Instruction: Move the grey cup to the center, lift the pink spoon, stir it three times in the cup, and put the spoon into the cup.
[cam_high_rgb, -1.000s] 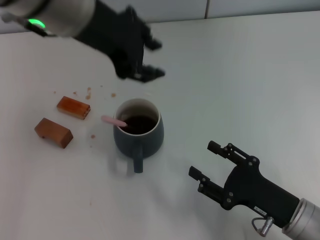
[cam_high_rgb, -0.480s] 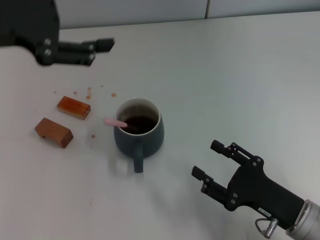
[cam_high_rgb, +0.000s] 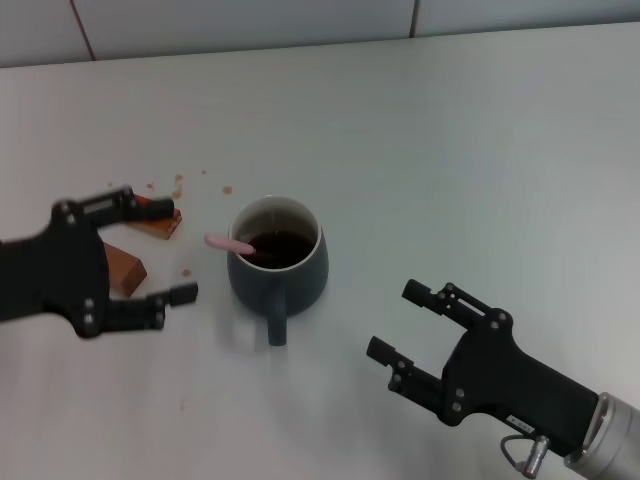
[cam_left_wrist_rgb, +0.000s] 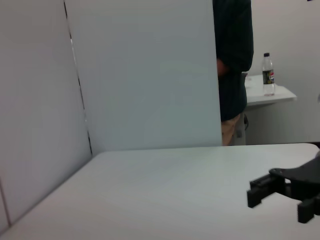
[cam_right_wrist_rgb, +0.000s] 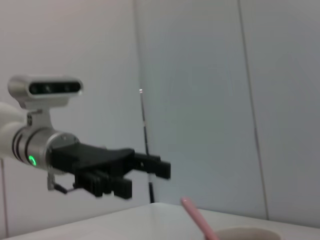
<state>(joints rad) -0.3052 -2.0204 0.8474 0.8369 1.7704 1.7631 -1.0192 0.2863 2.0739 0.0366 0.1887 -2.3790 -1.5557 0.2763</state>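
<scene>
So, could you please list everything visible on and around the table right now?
grey cup: one, dark grey-blue with white inside, holding dark brown liquid, mid-table, handle toward the robot.
pink spoon: one, pale pink handle sticking out over the cup's left rim, bowl end in the liquid.
brown blocks: two, orange-brown, left of the cup, partly behind the left gripper.
crumbs: several, brown, scattered beyond the blocks.
table: one, white.
bottle: one, clear with a dark cap, on a far counter.
left gripper: black, open, left of the cup.
right gripper: black, open, right of the cup, nearer the robot.
</scene>
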